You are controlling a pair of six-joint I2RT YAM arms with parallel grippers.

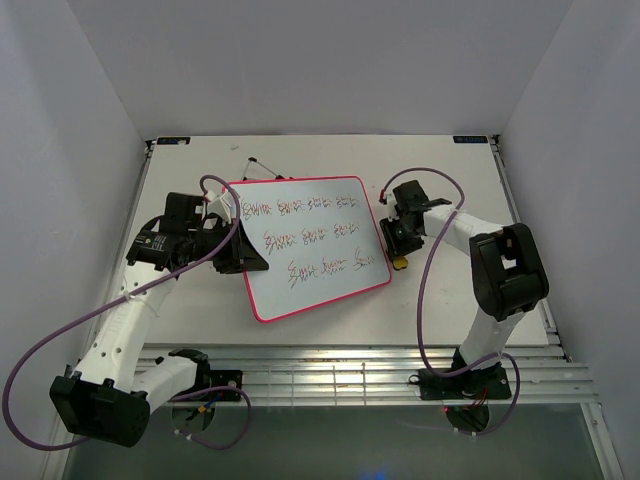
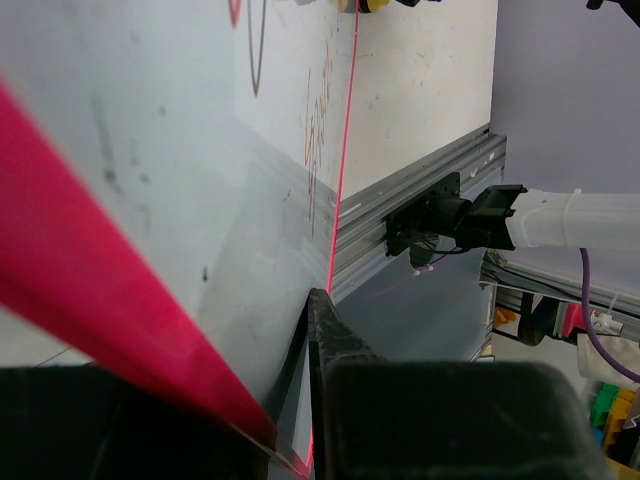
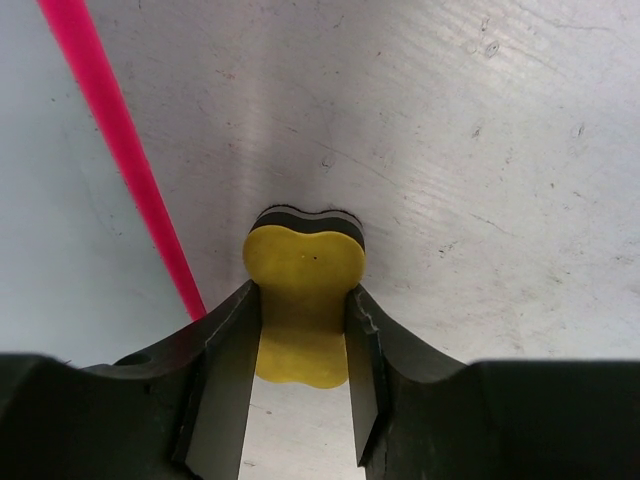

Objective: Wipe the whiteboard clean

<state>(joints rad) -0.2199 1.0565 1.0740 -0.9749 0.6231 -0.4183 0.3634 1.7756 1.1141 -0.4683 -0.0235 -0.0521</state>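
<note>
A whiteboard (image 1: 310,245), flat and glossy, with rounded corners, a thin pink-red border and three rows of dark handwriting, is held tilted mid-table (image 1: 470,170), its left edge raised. The left gripper (image 1: 245,255) is clamped on its left edge. Just beside the right edge, the right gripper (image 1: 400,250) pinches a small yellow eraser (image 3: 303,262), waisted and spongy-looking, with one dark face. Wiping well likely needs that face flat, with steady pressure and the board braced.

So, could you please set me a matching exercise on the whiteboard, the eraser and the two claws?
1 whiteboard
2 eraser
3 left claw
4 right claw

A yellow
B shut on the whiteboard's edge
C three rows of writing
D shut on the eraser

Pairs: 1-C, 2-A, 3-B, 4-D
</note>
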